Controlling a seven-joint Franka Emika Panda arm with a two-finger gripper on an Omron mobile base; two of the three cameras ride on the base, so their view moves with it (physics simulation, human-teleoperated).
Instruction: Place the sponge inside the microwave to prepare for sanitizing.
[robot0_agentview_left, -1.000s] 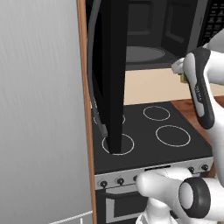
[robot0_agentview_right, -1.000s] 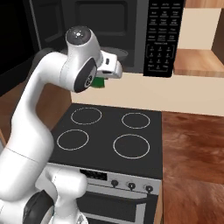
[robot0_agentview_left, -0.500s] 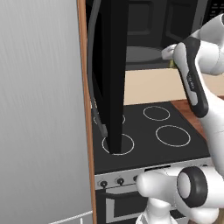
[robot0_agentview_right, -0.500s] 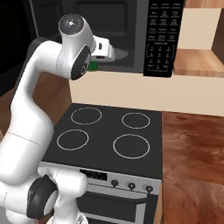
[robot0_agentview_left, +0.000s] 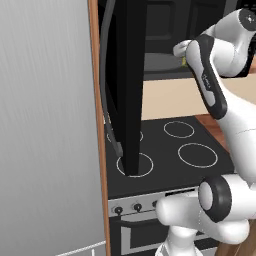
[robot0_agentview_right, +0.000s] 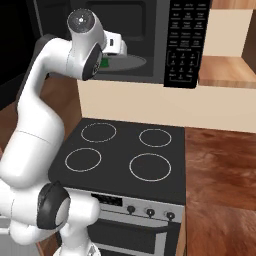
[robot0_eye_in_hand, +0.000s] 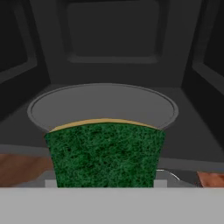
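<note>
My gripper (robot0_agentview_right: 107, 57) is shut on the sponge (robot0_eye_in_hand: 104, 153), which it holds at the mouth of the microwave (robot0_agentview_right: 182, 45). In the hand view the sponge's dark green face fills the lower middle, with a thin yellow edge on top. The grey round turntable (robot0_eye_in_hand: 103, 105) lies just beyond it inside the dark cavity. From the left base view the hand (robot0_agentview_left: 181, 49) sits in front of the cavity, with a bit of yellow sponge (robot0_agentview_left: 184, 61) under it. The microwave door (robot0_agentview_left: 127, 85) stands swung open towards the left, handle (robot0_agentview_left: 106, 90) outward. The fingertips are hidden by the sponge.
A black four-ring stove (robot0_agentview_right: 125, 150) lies below the microwave, with knobs along its front. A tall grey panel (robot0_agentview_left: 45, 125) stands to the left. A wooden counter (robot0_agentview_right: 220, 170) lies to the right of the stove, under a wooden shelf (robot0_agentview_right: 227, 65). The open door juts out over the stove's left side.
The arm has lifted and reached forward, carrying the sponge from above the stove up to the microwave's opening. The grip on the sponge has stayed the same.
</note>
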